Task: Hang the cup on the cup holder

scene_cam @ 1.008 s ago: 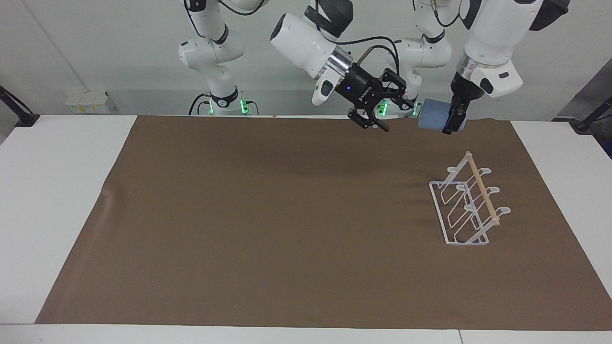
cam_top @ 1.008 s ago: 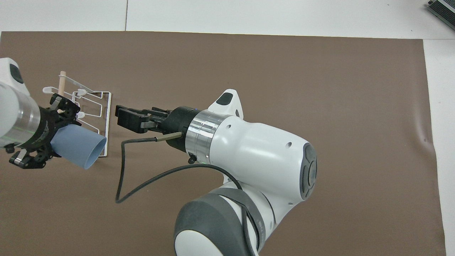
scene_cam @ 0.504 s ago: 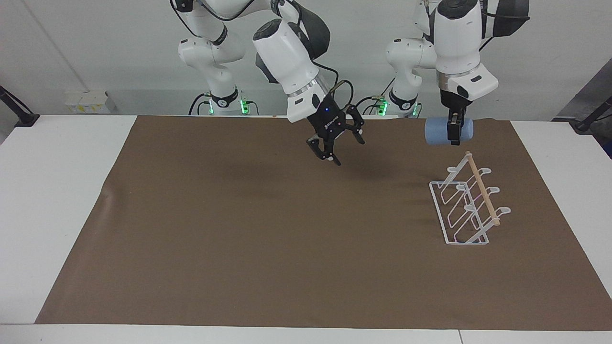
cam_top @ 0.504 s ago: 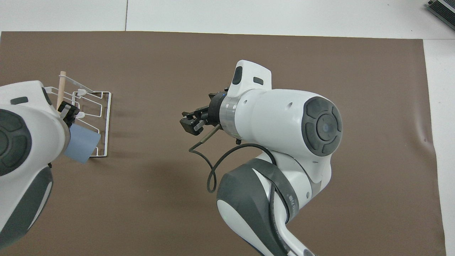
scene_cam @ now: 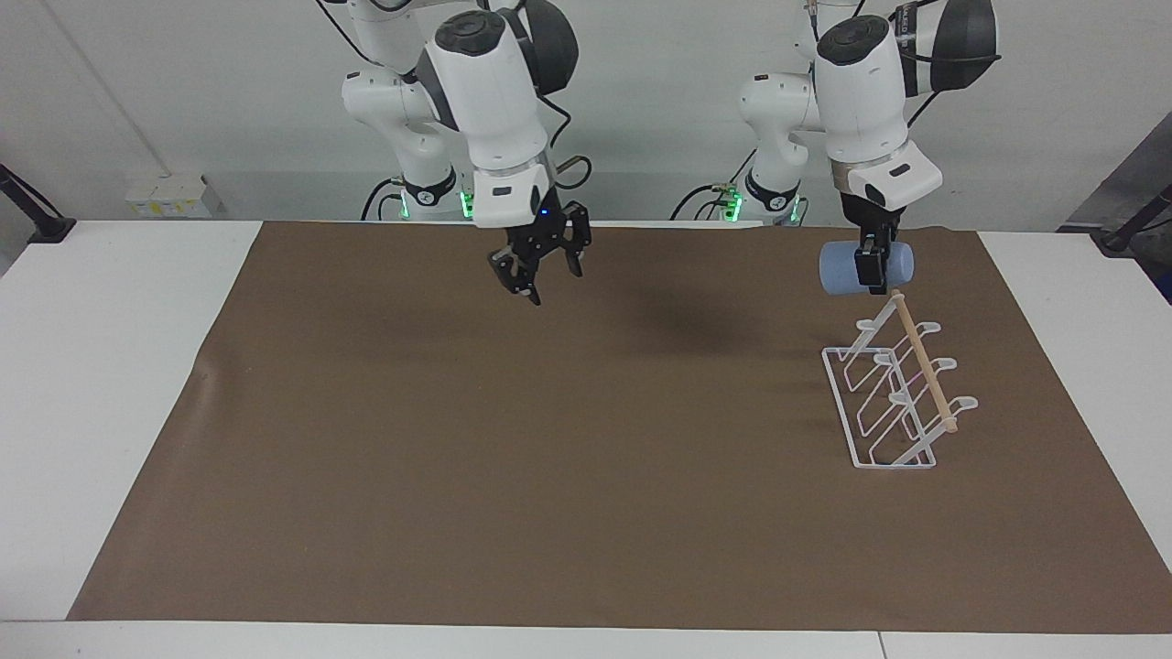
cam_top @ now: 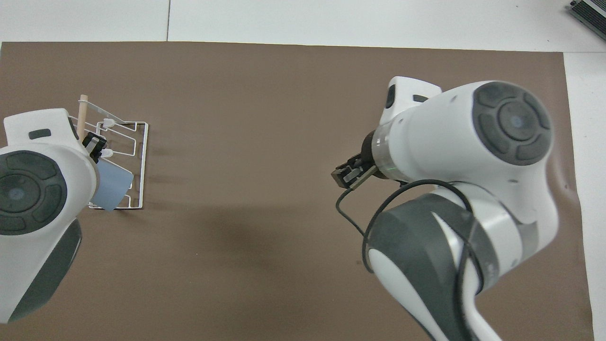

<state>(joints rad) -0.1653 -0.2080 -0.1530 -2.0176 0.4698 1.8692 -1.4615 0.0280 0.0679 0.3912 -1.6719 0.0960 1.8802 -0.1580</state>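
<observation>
1. Since the earlier frames the right gripper (scene_cam: 540,275) has swung away toward the left of the facing view and now hangs over bare mat (scene_cam: 549,439), fingers spread, holding nothing.
2. Left gripper (scene_cam: 872,275) has dropped lower with the cup (scene_cam: 865,268); it sits in the upper right of the facing view, clamped on the cup.
3. Cup lies on its side in the air, just above the robot-side end of the wooden rod (scene_cam: 923,361). Contact with the rod: cannot tell.
4. Cup holder (scene_cam: 893,394) stands at right centre of the facing view, at the left edge in the overhead view (cam_top: 125,156). No cup on it yet.
5. Step in hand, my read: final approach to a prong, cup carried.
6. Next move likely needs the open mouth lined up with a slanted prong, then lowered along it before release. Right arm is still moving away.
</observation>
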